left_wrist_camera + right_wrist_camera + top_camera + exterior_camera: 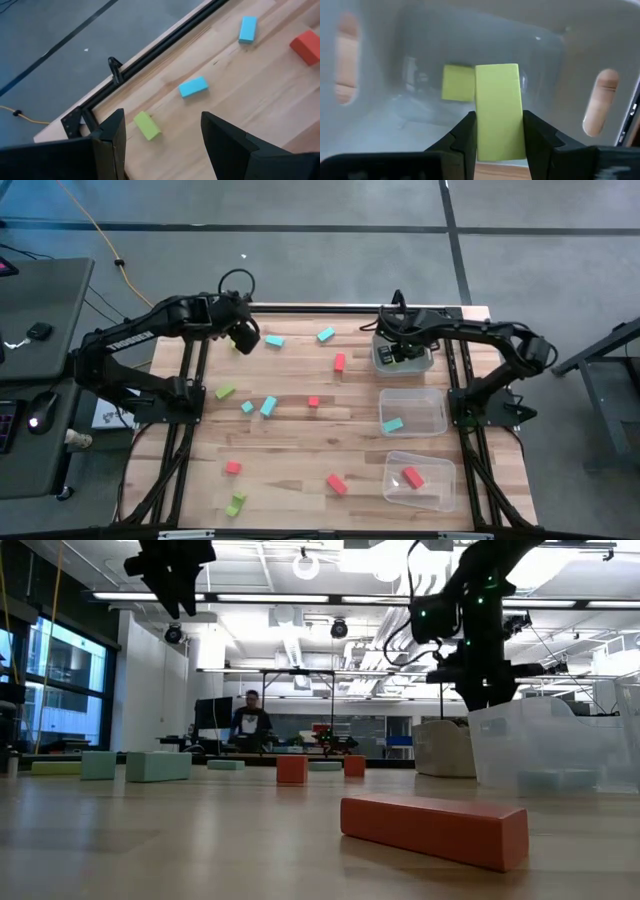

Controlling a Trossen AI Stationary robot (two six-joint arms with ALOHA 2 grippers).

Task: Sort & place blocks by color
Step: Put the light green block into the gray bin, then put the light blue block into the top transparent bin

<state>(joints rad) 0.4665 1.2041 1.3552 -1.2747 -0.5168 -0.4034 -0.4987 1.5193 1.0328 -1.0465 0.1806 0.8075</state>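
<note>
Currently the right gripper [499,131] hangs over the far clear bin [385,365] at the table's [300,450] back right, jaws clamped on a lime green bar [499,110], with another lime green block [458,83] lying on the bin floor below. The left gripper [162,135] hovers above the back left corner, jaws apart and empty, over a lime green block [147,125] lying near a light blue block [193,86]. Remaining blocks lie scattered across the table; the middle bin [436,420] holds a light blue block [392,424], the near bin [440,490] a red-orange one [412,477].
</note>
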